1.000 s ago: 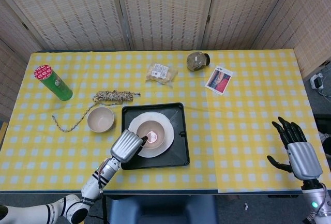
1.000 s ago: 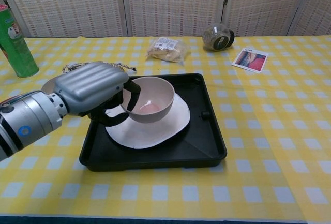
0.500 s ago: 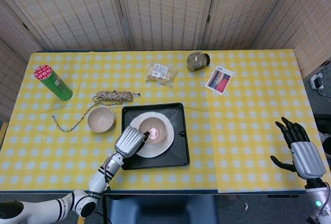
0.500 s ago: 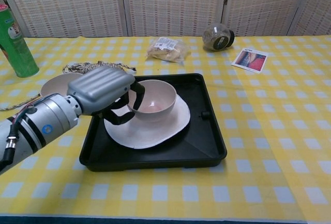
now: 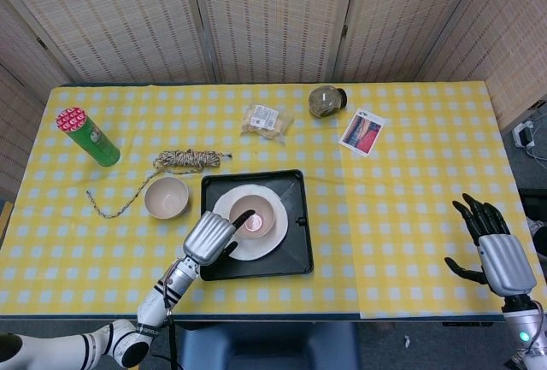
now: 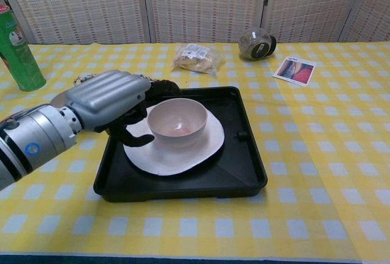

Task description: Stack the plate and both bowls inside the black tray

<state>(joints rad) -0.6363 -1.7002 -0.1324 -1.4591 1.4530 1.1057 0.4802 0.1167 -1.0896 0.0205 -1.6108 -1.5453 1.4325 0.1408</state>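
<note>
The black tray (image 5: 295,249) (image 6: 244,172) lies near the table's front edge, with the white plate (image 5: 269,242) (image 6: 204,145) in it. One pale pink bowl (image 5: 255,213) (image 6: 178,121) stands upright on the plate. A second, matching bowl (image 5: 166,196) rests on the cloth just left of the tray. My left hand (image 5: 209,237) (image 6: 106,99) hovers at the left rim of the bowl on the plate, fingers spread and holding nothing. Shown only in the head view, my right hand (image 5: 496,255) is open at the table's front right corner.
A green can (image 5: 88,137) (image 6: 15,50) stands at the far left. A coil of rope (image 5: 184,161) lies behind the loose bowl. A snack packet (image 5: 266,120), a tipped jar (image 5: 326,100) and a picture card (image 5: 362,132) lie behind the tray.
The left hand lowered the bowl onto the plate, let go of it and opened. The right hand barely shifted.
</note>
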